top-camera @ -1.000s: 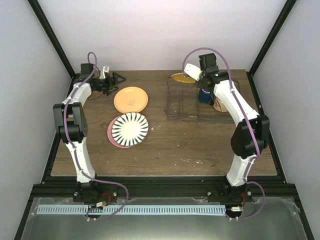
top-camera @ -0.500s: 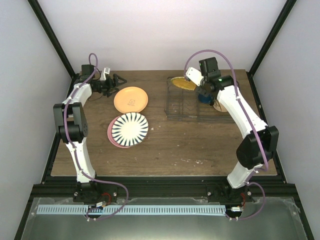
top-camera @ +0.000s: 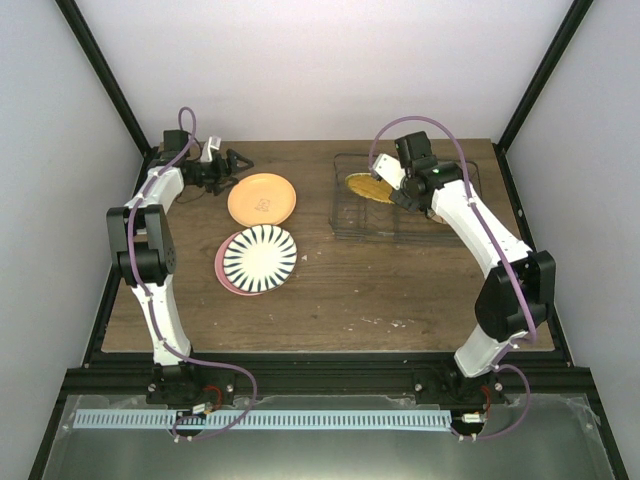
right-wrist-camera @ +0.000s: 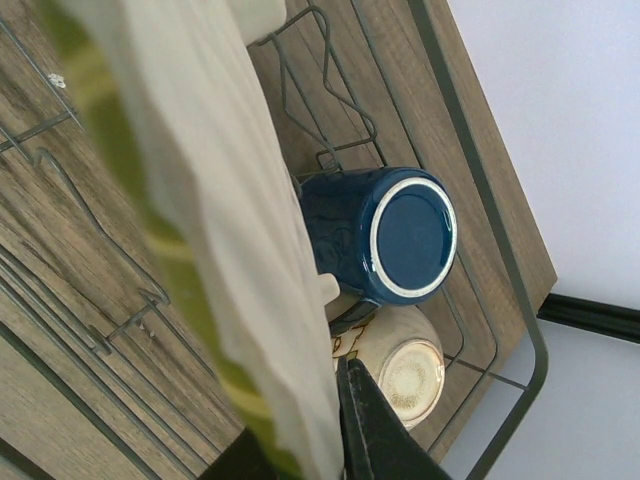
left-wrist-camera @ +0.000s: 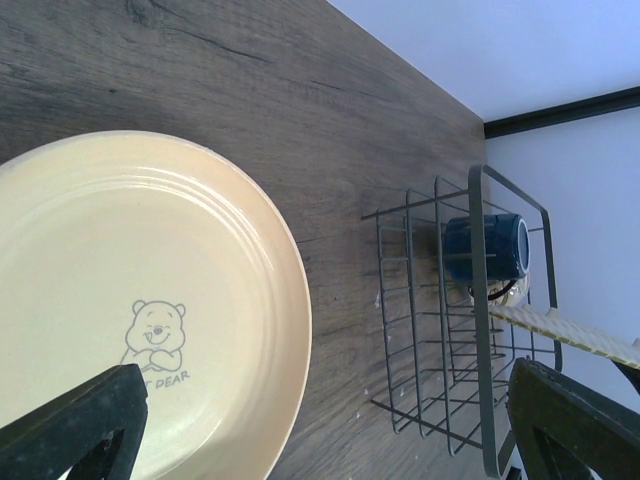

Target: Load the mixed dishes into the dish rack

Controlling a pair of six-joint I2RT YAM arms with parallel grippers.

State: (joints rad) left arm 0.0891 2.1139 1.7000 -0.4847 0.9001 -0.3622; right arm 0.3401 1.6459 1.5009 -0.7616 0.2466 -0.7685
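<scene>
Gripping yellow-orange grid-patterned plate in right gripper, tilted over thin dark wire dish rack.
Squeezing in near glossy dark blue mug and small cream bowl, with left gripper gaping wide.

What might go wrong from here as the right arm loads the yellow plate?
The yellow-orange plate, pinched by the right claw, is tilted at the dish rack; it may miss the dividers and drop flat. It is close to the dark blue mug and could knock it.
</scene>
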